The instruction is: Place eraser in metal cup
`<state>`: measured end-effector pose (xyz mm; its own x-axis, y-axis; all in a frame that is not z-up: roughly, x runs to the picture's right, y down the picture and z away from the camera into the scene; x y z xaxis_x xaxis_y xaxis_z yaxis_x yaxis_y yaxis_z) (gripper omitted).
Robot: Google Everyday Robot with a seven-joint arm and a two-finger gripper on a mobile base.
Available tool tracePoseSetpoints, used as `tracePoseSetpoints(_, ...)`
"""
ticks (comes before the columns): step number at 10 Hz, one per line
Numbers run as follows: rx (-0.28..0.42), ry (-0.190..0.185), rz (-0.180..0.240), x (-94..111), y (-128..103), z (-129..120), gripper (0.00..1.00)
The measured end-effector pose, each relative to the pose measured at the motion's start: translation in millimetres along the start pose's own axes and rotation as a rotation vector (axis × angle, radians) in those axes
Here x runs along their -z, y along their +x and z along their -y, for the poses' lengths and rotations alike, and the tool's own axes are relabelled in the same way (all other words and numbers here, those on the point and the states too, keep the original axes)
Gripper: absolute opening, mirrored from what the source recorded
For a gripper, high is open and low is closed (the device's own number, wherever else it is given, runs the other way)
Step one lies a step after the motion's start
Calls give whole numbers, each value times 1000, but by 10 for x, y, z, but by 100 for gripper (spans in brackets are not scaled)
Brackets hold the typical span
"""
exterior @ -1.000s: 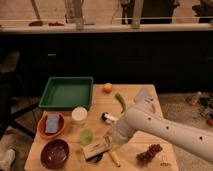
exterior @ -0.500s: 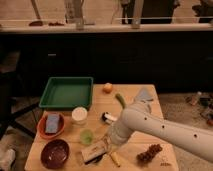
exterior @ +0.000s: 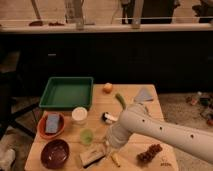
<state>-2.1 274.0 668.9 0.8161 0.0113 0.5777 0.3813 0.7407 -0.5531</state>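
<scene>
The tan block with a dark face, above the wooden table [exterior: 150, 120] near its front edge, is part of my gripper. My gripper [exterior: 104, 148] is at the end of the white arm [exterior: 150, 130], which reaches in from the right. It is shut and well above the table. The metal cup is hidden or out of view.
A maroon bowl [exterior: 54, 152] sits left of the gripper, with a pale green cup [exterior: 86, 136] and a white cup [exterior: 79, 115] behind it. Also on the table: blue sponge on an orange plate [exterior: 42, 131], green tray [exterior: 67, 92], orange fruit [exterior: 107, 88], brush [exterior: 107, 118], grapes [exterior: 150, 153], grey cloth [exterior: 143, 94].
</scene>
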Motion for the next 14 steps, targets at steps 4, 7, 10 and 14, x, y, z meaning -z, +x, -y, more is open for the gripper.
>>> tracePoseSetpoints(4, 2, -20, 14, -93, 7, 50, 0)
tracePoseSetpoints(7, -5, -24, 24, -117, 59, 54, 0)
tracePoseSetpoints(10, -10, -27, 27, -126, 78, 51, 4)
tracePoseSetpoints(14, -10, -27, 28, -128, 76, 52, 40)
